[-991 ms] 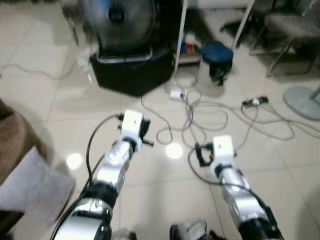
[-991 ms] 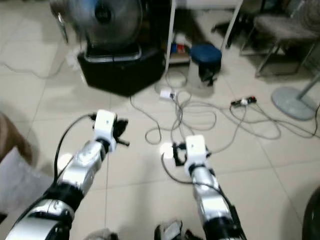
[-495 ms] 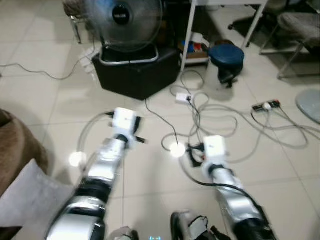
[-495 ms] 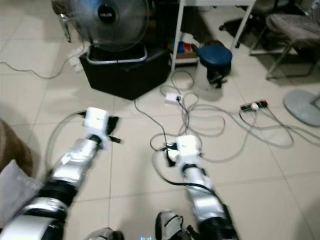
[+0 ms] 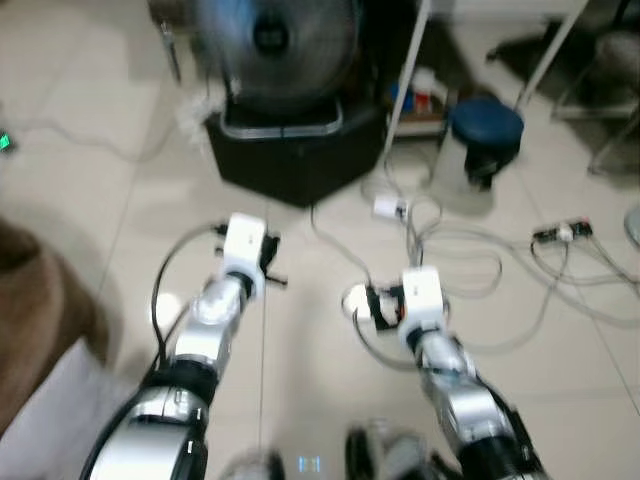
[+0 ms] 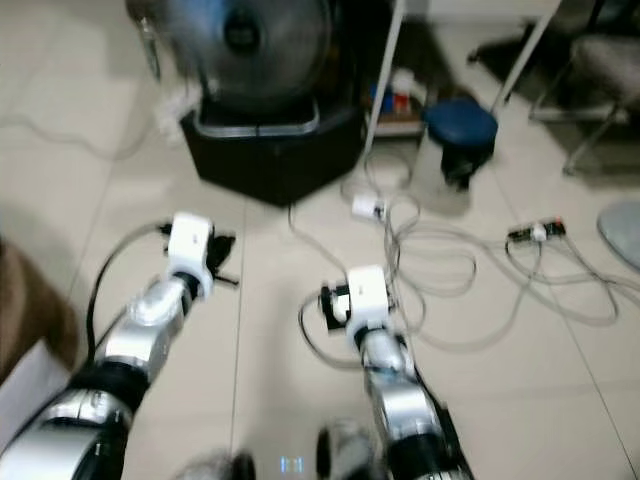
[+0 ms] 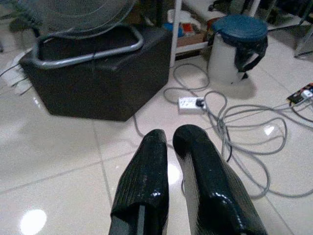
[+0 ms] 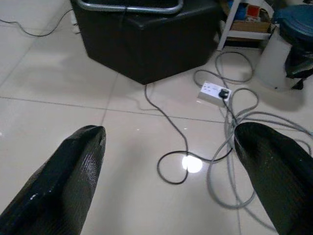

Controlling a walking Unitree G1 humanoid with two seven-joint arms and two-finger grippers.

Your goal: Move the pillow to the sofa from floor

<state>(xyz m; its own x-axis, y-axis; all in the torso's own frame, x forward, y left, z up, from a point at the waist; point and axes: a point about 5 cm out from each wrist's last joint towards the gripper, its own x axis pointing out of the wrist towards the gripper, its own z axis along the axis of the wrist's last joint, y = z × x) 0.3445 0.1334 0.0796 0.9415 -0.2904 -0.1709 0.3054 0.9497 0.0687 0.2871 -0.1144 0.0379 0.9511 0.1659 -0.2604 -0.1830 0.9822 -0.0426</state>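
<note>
Silver and jointed, both arms reach forward and down over glossy cream floor tiles [image 5: 90, 180], side by side and apart from one another, each ending in a white wrist block. The left gripper [image 7: 172, 139] has its two black fingers pressed almost together with just a thin slit between them and nothing in them; it hangs above bare tile, pointing toward a black hexagonal base [image 7: 83, 81] that carries a floor fan [image 5: 275, 45]. The right gripper [image 8: 171, 134] has its fingers [image 8: 73, 171] spread wide and empty, with a loop of grey cable [image 8: 171, 169] and a bright ceiling-light glint on the tile between them. The head views are blurred, so small things are soft. At the lower left corner, cut off by the frame, lies a pale grey slab that looks like the pillow [image 5: 45, 420], down by the floor just beside a brown upholstered mass [image 5: 35, 300], likely the sofa's edge; I cannot tell whether the two touch. Ahead and right, grey cables [image 5: 470, 260] tangle across the tiles past a white power strip [image 7: 191, 103] to a small white bin with a blue lid [image 7: 234, 41]. Open tile lies to the left, between the fan base and the brown mass.
</note>
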